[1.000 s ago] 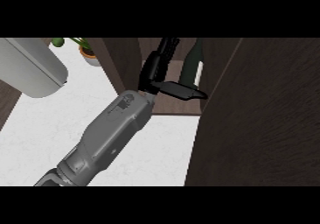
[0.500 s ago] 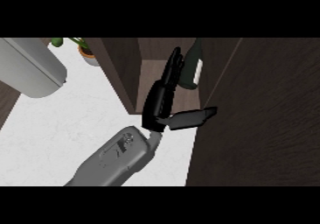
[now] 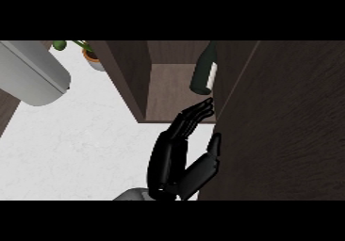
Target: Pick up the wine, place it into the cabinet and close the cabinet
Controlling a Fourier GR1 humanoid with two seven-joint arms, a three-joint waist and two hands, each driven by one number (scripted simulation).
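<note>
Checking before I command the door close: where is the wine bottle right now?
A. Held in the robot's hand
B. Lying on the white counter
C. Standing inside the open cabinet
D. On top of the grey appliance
C: the dark wine bottle stands upright inside the cabinet, at its right side, while the hand below it has bent fingers and holds nothing.

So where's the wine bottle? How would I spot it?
Find the tall dark wooden cabinet standing on the white counter. Look into its open shelf: at the right side, past the fingertips of the black hand, stands the wine bottle. It is the only dark green thing in there, slim, with a pale label.
</note>
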